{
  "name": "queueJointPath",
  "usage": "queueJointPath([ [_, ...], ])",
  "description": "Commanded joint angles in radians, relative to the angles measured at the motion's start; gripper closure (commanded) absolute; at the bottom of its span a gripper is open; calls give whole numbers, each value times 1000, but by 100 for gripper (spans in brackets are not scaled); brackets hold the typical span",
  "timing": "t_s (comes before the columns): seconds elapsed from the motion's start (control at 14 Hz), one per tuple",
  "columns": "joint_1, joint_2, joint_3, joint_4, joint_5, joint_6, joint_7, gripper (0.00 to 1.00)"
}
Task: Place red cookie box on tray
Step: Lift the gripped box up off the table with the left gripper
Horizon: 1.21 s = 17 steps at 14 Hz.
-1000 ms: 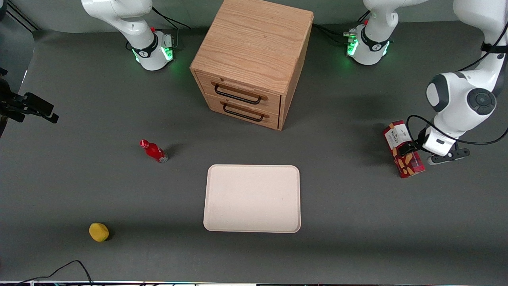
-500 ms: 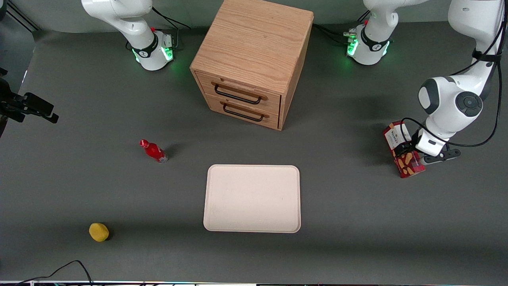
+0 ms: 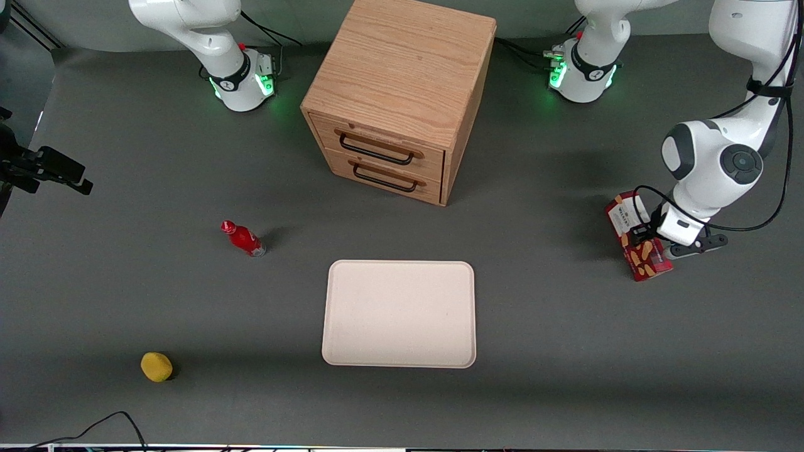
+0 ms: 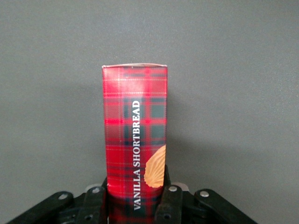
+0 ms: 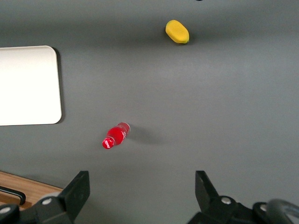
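**Mara:** Starting with the front view: the red cookie box stands on the desk toward the working arm's end, well apart from the tray, which carries nothing. The claw is at the box's middle. So I'd judge the grasp is in hand, while the lift, carry and set-down are all left.

**Ilse:** And the drawer cabinet, small red bottle and yellow lemon-like thing?

**Mara:** Off the route, I think.

**Ilse:** Left wrist view?

**Mara:** The claw is clenched on the red cookie box: both black fingers press its sides. The carton is red tartan, lettered "VANILLA SHORTBREAD", with a golden cookie pictured at one edge.

**Ilse:** Right wrist view?

**Mara:** Only the tray, bottle, yellow thing and part of the drawer cabinet; the box does not show.
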Motion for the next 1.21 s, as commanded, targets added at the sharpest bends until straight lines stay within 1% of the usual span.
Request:
queueJointPath([
  [0.0,-1,-77,2,-23,-6,-74,9,64],
  [0.21,-7,-189,1,15,-7,-290,7,63],
  [0.36,-12,-249,-3,96,-7,-494,7,63],
  [0.57,-22,-285,-22,310,-12,-839,-5,63],
  [0.64,-25,-283,-32,393,-21,-943,-8,63],
  [0.71,-35,-282,-44,471,-45,-1030,-14,63],
  [0.86,-36,-282,-74,567,-64,-1121,-81,63],
  [0.93,-42,-282,-111,605,-64,-1147,-138,62],
  [1.14,-47,-257,-220,693,-108,-1147,-420,62],
])
